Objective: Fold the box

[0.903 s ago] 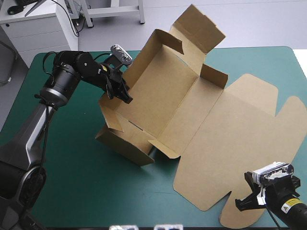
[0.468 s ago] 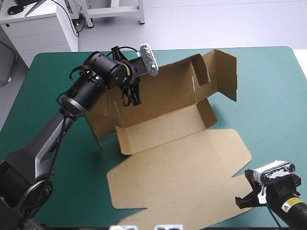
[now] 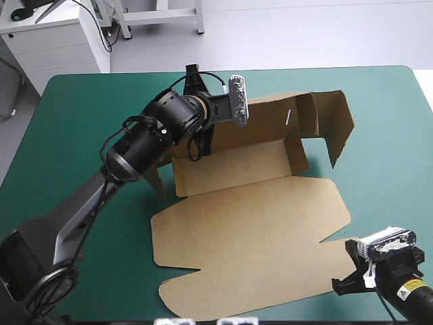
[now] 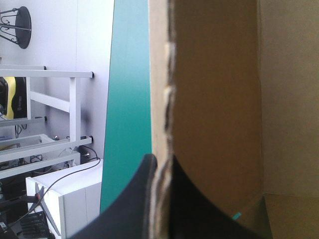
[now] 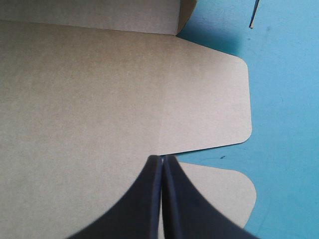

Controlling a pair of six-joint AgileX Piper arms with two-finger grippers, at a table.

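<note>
The brown box lies mid-table as an open tray. Its long back wall stands up, and the wide lid lies flat toward the table's front edge. My left gripper is at the wall's left end. In the left wrist view its black fingers are shut on the box, pinching the wall's ragged edge. My right gripper sits low at the front right, by the lid's corner. Seen from its wrist it is shut in a pointed arch over the lid, above the notch beside a rounded flap.
A tall end flap stands at the box's right end. A short side wall hangs down below my left arm. Teal-green cover shows to the left of the box and along the right edge.
My left gripper has moved right along the far side, swinging the box round with it. The lid now lies toward the front edge. The right arm has not moved.
</note>
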